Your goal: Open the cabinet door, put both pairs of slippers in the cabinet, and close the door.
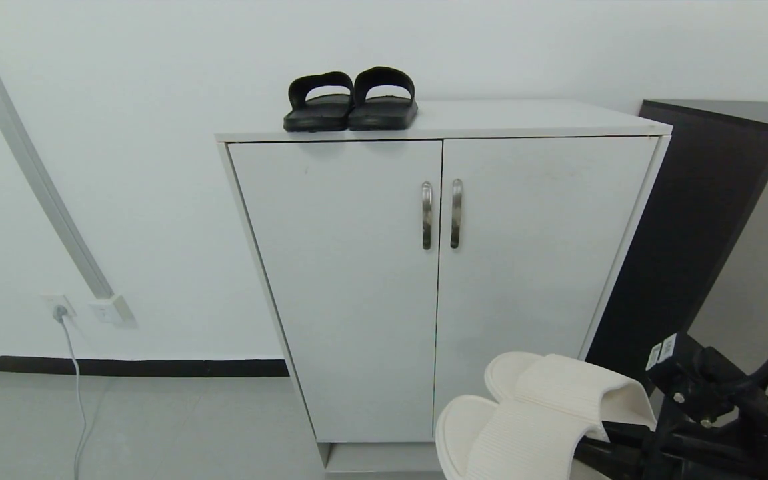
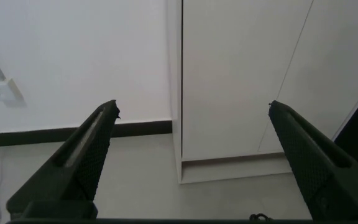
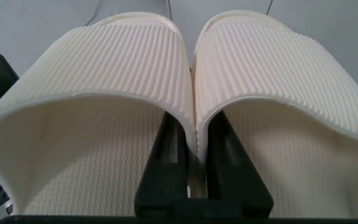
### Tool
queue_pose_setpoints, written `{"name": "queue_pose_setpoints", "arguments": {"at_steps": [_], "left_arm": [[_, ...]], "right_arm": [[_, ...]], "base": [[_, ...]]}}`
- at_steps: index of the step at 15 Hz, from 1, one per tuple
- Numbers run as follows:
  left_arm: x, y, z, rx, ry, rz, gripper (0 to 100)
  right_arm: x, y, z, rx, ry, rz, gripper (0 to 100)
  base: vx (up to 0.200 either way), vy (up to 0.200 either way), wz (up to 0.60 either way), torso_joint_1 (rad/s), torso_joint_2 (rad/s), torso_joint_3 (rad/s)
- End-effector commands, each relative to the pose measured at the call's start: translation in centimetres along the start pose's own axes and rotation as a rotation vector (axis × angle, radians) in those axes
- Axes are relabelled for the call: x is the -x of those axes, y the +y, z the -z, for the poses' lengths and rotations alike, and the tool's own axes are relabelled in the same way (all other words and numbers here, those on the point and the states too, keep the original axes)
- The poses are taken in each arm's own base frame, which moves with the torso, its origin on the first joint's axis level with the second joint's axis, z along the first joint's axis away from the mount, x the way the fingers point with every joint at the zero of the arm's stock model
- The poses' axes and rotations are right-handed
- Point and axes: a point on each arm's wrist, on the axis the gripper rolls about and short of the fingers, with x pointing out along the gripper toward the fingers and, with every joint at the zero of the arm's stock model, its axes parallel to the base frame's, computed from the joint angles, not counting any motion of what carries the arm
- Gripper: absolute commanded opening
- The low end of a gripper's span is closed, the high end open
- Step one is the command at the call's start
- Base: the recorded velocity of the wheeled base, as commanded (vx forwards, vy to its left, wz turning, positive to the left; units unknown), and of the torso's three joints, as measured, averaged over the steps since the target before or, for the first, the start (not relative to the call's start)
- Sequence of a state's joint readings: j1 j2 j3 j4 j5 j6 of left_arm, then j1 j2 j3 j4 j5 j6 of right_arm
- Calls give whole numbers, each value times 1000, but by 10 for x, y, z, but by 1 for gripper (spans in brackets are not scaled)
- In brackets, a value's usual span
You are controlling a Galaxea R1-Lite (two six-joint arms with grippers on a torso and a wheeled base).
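Observation:
A white two-door cabinet (image 1: 544,120) stands against the wall with both doors closed, its two metal handles (image 1: 427,215) side by side at the centre seam. A pair of black slippers (image 1: 351,101) rests on its top, toward the left. At the lower right, in front of the right door, a pair of white ribbed slippers (image 1: 537,413) is held off the floor. My right gripper (image 3: 196,124) is shut on the white slippers (image 3: 129,81), its fingers (image 3: 166,162) inside the two straps and pinching their inner walls together. My left gripper (image 2: 192,106) is open and empty, low down, facing the cabinet's base (image 2: 229,74).
A dark cabinet (image 1: 704,220) stands directly to the right of the white one. On the left wall are a slanted cable duct, a socket (image 1: 57,310) and a cord hanging to the grey floor (image 1: 157,427), which is open to the left of the cabinet.

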State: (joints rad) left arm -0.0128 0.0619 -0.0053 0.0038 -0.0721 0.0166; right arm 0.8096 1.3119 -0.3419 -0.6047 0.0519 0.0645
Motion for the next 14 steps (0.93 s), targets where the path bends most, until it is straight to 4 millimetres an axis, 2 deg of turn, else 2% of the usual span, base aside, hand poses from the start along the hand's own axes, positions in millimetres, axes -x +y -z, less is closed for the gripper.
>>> {"name": "queue_pose_setpoints", "arguments": {"at_steps": [1, 3, 5, 8, 9, 10, 11, 14], "left_arm": [[0, 0, -23, 3, -7, 22, 100], [-10, 0, -58, 29, 34, 73, 100], [-36, -1, -79, 49, 125, 202, 100], [-83, -1, -98, 50, 151, 319, 100], [-90, -2, -102, 46, 144, 348, 100], [-108, -8, -107, 36, 144, 412, 100], [-116, -12, -109, 29, 133, 448, 100], [-159, -37, -128, 9, 99, 590, 100]], "right_arm": [[-1, 0, 0, 0, 1, 0, 0], [-1, 0, 0, 0, 0, -1, 0], [0, 0, 1, 1, 3, -2, 0], [-3, 0, 2, 0, 14, -1, 0], [-3, 0, 3, 0, 17, -1, 0], [-3, 0, 2, 0, 14, -1, 0], [-3, 0, 2, 2, 12, -3, 0], [-2, 0, 2, 15, 11, -1, 0]], "base": [[0, 0, 0, 0, 0, 0], [0, 0, 0, -12, 163, 125], [0, 0, 0, 1, 30, 25], [0, 0, 0, 0, 0, 0], [0, 0, 0, 0, 0, 0], [0, 0, 0, 0, 0, 0], [0, 0, 0, 0, 0, 0], [0, 0, 0, 0, 0, 0]]}}
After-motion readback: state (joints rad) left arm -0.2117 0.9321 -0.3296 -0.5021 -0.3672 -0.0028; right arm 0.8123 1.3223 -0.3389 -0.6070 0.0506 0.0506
